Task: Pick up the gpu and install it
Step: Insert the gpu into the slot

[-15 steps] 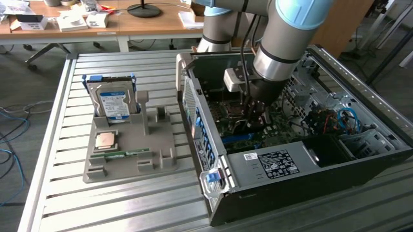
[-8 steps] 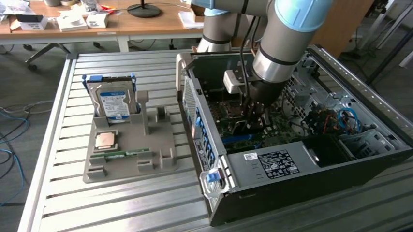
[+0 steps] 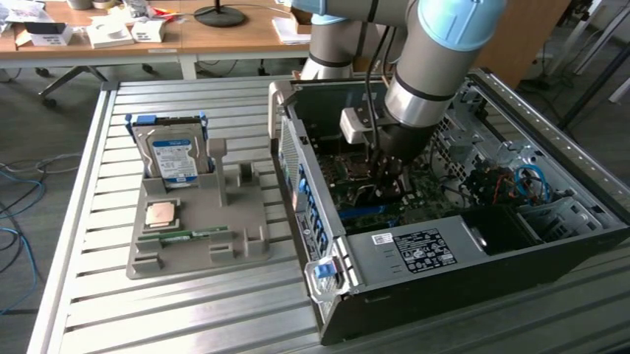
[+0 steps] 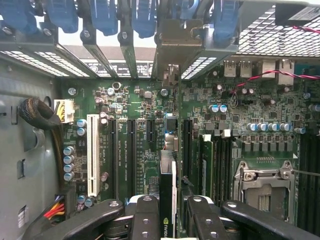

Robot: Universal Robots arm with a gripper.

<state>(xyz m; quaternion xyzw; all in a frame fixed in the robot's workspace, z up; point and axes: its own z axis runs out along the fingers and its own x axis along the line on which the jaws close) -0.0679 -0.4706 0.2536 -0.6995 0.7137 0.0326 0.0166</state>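
So, most of the gpu (image 4: 167,195) is hidden. In the wrist view it shows edge-on, just a thin dark strip with a logo on it, and part of it runs out of frame. In the exterior view the card can't really be made out, because the arm's wrist and the case walls are in the way.

The gripper (image 4: 167,215) is partly closed, with its black fingers (image 4: 145,217) pressed on either side of the card, so it has hold of the gpu. The card sits over the green motherboard (image 4: 145,115), among the dark expansion slots beside the long white slot (image 4: 93,155). Whether it's touching any slot is impossible to tell.

The arm (image 3: 433,66) comes in from above and reaches steeply down into the open computer case (image 3: 414,295), wrist pointing at the board. On the tabletop (image 3: 197,317), toward the exterior view's left, a grey holder (image 3: 197,236) has the hard drive (image 3: 175,155) standing upright in it.
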